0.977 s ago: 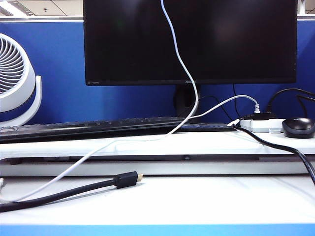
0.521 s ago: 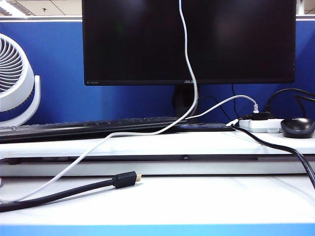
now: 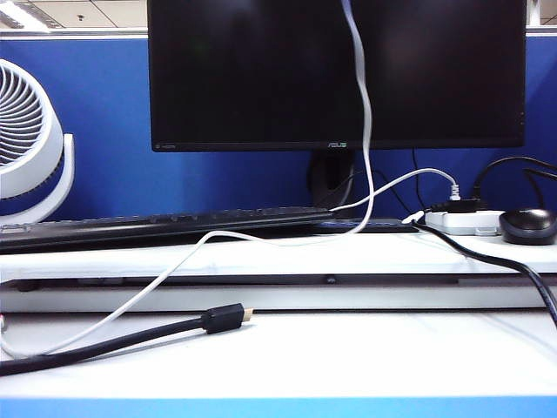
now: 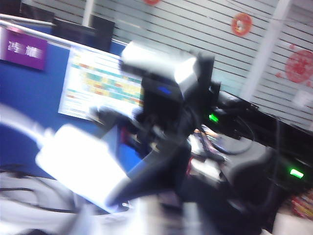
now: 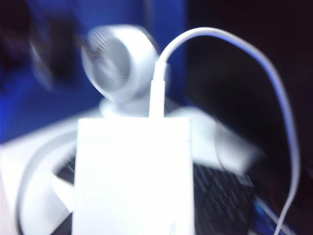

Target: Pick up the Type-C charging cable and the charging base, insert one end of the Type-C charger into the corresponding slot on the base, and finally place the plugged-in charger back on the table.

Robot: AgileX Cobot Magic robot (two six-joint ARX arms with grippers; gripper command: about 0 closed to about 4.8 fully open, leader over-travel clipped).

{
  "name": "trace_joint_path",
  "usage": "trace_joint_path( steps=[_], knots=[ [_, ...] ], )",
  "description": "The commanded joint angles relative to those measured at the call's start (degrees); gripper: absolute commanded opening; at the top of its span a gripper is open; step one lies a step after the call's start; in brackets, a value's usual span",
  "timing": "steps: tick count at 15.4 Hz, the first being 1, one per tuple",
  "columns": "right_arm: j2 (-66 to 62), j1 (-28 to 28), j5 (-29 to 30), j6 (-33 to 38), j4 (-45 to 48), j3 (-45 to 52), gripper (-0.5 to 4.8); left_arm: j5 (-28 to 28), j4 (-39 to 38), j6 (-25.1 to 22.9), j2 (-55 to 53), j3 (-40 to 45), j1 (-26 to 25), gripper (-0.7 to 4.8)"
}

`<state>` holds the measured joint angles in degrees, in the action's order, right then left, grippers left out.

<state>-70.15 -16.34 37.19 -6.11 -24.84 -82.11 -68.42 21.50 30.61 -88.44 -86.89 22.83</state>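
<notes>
A: Any writing that can be read?
B: A small pale logo sits on the monitor [image 3: 335, 74] bezel; too small. White characters on a purple sign [image 4: 27, 49] are blurred.

Right end effector [image 4: 146, 142] faces the left wrist camera, blurred.

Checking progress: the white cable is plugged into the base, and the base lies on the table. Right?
Not quite: the base is off the table, held up by the right gripper, as the left wrist view shows. The cable is plugged in. The left gripper is too blurred to read.
</notes>
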Motion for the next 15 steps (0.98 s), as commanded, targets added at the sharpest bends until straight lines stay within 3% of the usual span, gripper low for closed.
trace_joint_path(
  steps=[1,6,8,11,13,15],
  knots=[
    [-2.1,0.0,-3.1,-1.7,-3.9,-0.3,-0.05,3.1,0.6,-0.4,0.3,-0.2,-1.0,-0.06],
    [-11.0,-0.3,-3.8,-1.7,-8.0,-0.2,-0.05,10.7,1.4,-0.4,0.3,-0.2,-1.4,-0.06],
    [-15.0,-0.3,-5.1,-1.9,-8.2,-0.2,-0.05,10.8,1.4,-0.4,0.3,-0.2,-1.4,-0.06],
    [-22.8,-1.7,-6.2,-9.4,-10.0,-0.2,-0.05,11.8,1.6,-0.4,0.3,-0.2,-1.4,-0.06],
    [-26.5,-3.6,-8.7,-10.8,-10.1,-0.2,-0.05,12.0,1.6,-0.4,0.3,-0.2,-1.4,-0.06],
    [-30.0,-5.4,-14.9,-13.2,-9.6,-0.2,-0.05,11.8,1.5,-0.4,0.3,-0.2,-1.4,-0.06]
  ],
)
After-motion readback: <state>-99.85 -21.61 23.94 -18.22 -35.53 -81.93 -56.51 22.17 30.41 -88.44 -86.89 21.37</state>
